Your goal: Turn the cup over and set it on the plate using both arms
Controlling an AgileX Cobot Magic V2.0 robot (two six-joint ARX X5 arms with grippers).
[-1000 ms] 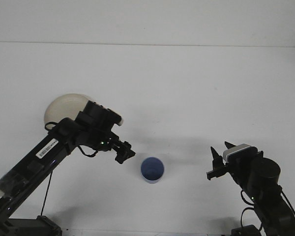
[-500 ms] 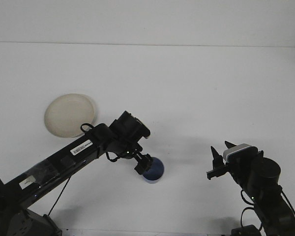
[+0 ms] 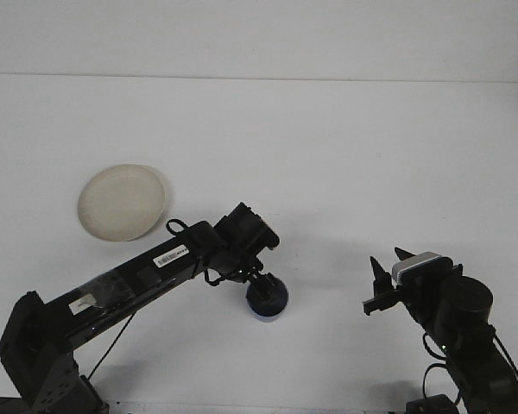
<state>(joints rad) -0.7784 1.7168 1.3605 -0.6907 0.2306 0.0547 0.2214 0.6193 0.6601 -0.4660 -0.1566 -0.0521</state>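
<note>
A blue cup [image 3: 273, 304] stands upright, mouth up, on the white table near the front middle. My left gripper [image 3: 262, 286] reaches down from the left right over the cup's mouth and hides most of the opening; whether it grips the rim is hidden. A cream plate [image 3: 123, 201] lies bare at the left, well behind the left arm. My right gripper [image 3: 388, 267] hovers open to the right of the cup, about a hand's width away, with nothing between its fingers.
The left arm [image 3: 147, 272] stretches diagonally from the front left corner across the table in front of the plate. The white table [image 3: 328, 155] runs far back to a wall edge.
The left arm has swung right and forward, away from the plate, which is now fully uncovered. Its gripper now sits over the cup's mouth. The right arm has not moved.
</note>
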